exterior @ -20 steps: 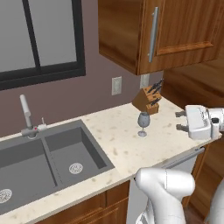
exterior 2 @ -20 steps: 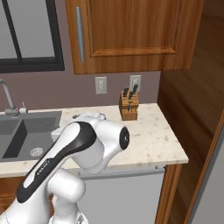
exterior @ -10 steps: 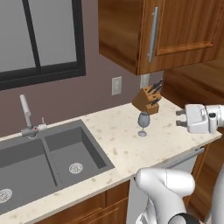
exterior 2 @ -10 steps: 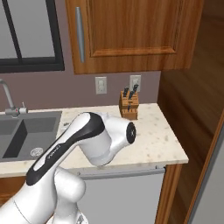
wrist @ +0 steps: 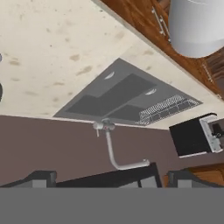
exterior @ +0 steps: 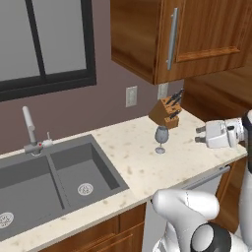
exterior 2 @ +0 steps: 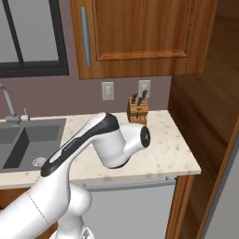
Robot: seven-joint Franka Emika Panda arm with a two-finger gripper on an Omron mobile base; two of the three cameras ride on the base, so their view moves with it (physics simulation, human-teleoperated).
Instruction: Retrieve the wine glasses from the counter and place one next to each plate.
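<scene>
Working left to right in the left base view: sink, then the glass standing upright on the surface, knife block just behind it, and your claw to its right, released with jaws wide. To do this reach well, come in level toward the bowl or stem, keep both fingers clear until they straddle it, and mind the block. The glass stands left of the claw, near but apart, slightly lower.

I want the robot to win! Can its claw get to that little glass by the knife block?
Probably yes. The open gripper hangs to the right of the wine glass, with bare counter between; the knife block stands behind it.
</scene>
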